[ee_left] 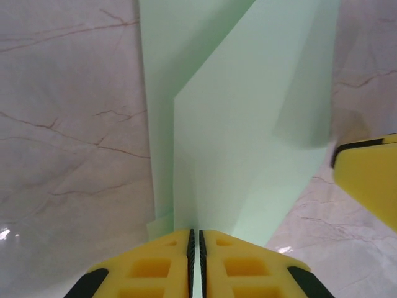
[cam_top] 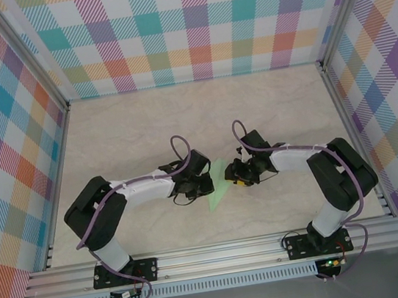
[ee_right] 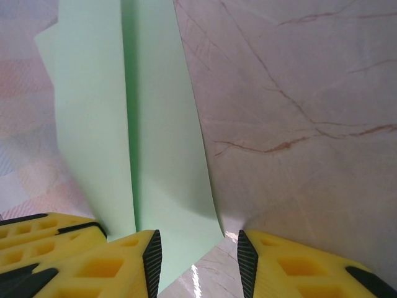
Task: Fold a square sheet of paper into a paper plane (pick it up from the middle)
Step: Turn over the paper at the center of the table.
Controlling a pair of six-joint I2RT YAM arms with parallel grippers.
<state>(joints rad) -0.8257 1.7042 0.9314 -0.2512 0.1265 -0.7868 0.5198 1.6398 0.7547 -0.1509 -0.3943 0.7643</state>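
Mid-table, the sheet of paper [cam_top: 218, 193] is found on the marble-patterned tabletop [cam_top: 144, 127], between the two grippers, which are pointed at each other from opposite sides. It is pale mint green, unmarked and partly folded. In the left wrist view one panel is seen lying flat, and a second panel is raised off it along a straight crease, with a slanted upper edge. Clenched state is noted for the left gripper [ee_left: 195, 234]: the yellow fingers are pressed together with only a hairline seam between them, and the raised panel's near edge is pinched in that seam, so the sheet is grasped there. Released state is noted for the right gripper [ee_right: 198, 248]: its fingers are parted by a clear gap, bare tabletop is seen between the black pads, and nothing is clamped. The sheet's near corner is extended into that gap from the side of the finger on the left of that view. That finger is overlapped with the paper's edge, but contact cannot be told. In the right wrist view a lengthwise crease is seen down the sheet, with one half shaded darker than the other. One yellow finger [ee_left: 372, 180] of the right gripper is caught at the right edge of the left wrist view, near the sheet but apart from it. The work area is enclosed on three sides by plaid-patterned walls [cam_top: 196, 23].
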